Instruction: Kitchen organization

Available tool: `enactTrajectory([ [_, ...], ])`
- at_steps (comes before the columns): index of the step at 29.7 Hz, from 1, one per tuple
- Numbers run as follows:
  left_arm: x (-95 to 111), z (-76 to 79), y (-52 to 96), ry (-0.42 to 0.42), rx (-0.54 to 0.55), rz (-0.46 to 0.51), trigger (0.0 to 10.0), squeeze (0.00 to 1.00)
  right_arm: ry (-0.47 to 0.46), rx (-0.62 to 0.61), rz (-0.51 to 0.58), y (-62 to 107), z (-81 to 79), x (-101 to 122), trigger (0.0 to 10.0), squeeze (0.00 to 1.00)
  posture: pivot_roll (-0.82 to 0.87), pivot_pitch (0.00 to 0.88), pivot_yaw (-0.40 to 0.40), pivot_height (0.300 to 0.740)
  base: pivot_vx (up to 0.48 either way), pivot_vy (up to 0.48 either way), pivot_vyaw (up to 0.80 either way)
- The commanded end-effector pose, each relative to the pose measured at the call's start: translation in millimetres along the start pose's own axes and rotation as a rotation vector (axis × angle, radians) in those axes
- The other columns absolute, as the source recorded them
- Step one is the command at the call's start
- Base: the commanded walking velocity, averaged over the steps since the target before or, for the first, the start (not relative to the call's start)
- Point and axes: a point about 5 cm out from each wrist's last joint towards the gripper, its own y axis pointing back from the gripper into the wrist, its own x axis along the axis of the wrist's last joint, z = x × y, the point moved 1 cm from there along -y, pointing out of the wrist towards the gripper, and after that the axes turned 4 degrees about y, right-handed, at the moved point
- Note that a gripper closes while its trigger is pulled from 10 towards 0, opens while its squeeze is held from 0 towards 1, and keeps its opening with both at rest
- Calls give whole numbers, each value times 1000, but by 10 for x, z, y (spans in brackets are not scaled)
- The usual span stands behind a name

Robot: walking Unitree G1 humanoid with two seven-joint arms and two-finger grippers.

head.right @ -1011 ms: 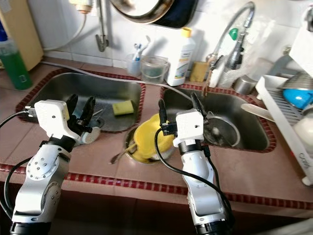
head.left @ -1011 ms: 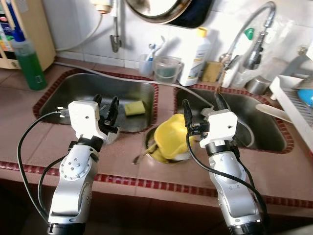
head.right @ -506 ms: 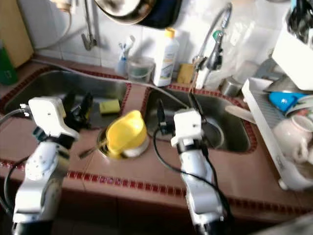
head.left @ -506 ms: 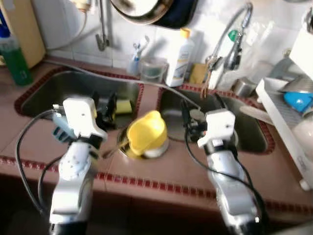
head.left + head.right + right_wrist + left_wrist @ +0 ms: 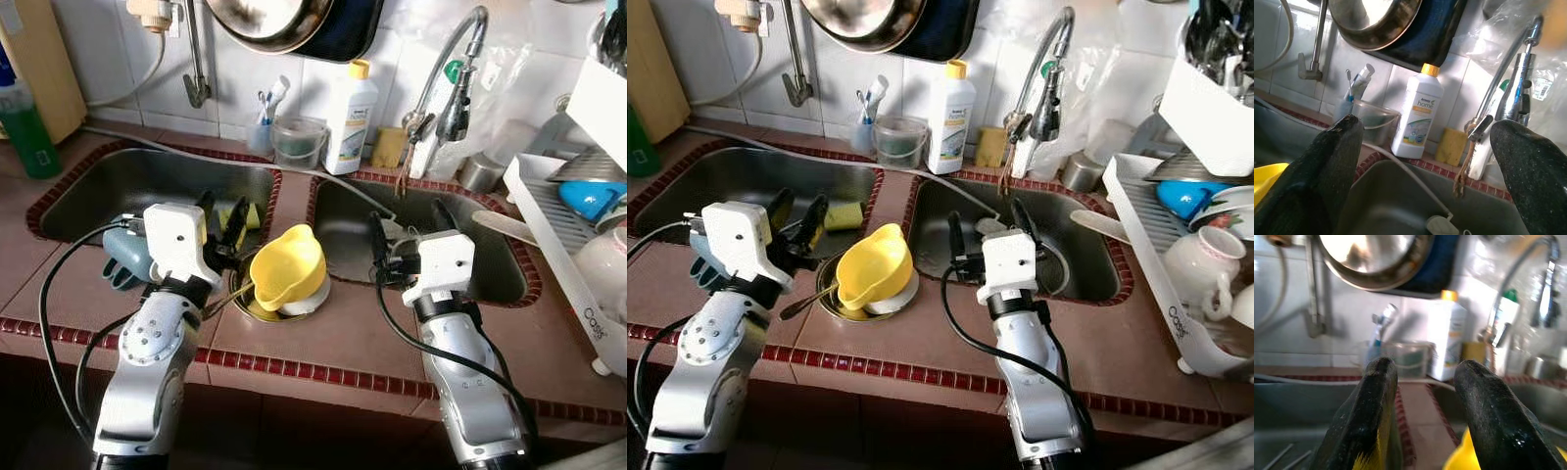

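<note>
Yellow jug [image 5: 287, 266]: tipped on its side over a white dish, inside a round metal bowl [image 5: 828, 301] on the tiled worktop [image 5: 323, 338], on the strip between the two sinks; a utensil handle [image 5: 803, 303] sticks out of the bowl on the left-sink side.

Left hand [image 5: 221, 223]: just beside the jug on its left-sink side, fingers [image 5: 1374, 396] parted, grasping nothing.

Right hand [image 5: 986, 227]: over the right sink [image 5: 490, 264], on the jug's other side and apart from it, fingers [image 5: 1334, 161] spread wide, empty.

Yellow sponge [image 5: 844, 214]: in the left sink [image 5: 98, 186], beyond the left hand.

White detergent bottle [image 5: 349, 119]: upright against the wall behind the jug; clear tub [image 5: 299, 142] and cup with toothbrushes [image 5: 263, 132] just beside it.

Faucet [image 5: 446, 69]: behind the right sink.

Dish rack [image 5: 1161, 255]: past the right sink, holding a white mug [image 5: 1193, 269] and blue bowl [image 5: 1185, 196].

Green bottle [image 5: 29, 127]: beyond the left sink's far side.
</note>
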Motion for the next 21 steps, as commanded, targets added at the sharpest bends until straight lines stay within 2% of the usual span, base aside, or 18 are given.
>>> enactTrajectory([
  [1, -32, 134, 25, 15, -52, -20, 10000, 0, 5, -8, 1, 12, 34, 16, 10000, 0, -77, 10, -81, 740, 0, 0, 0],
  [5, -110, 269, 98, 18, -110, -54, 10000, 0, 6, -16, -6, 26, 37, 6, 10000, 0, -80, 14, -78, 740, 0, 0, 0],
  [10, -121, 337, 139, 40, -142, -70, 10000, 0, 3, -19, -16, 46, 38, -7, 10000, 0, -81, 17, -77, 740, 0, 0, 0],
  [21, -142, 436, 227, 20, -240, -92, 10000, 0, -22, 1, -36, 67, 12, -40, 10000, 0, -70, 5, -90, 740, 0, 0, 0],
])
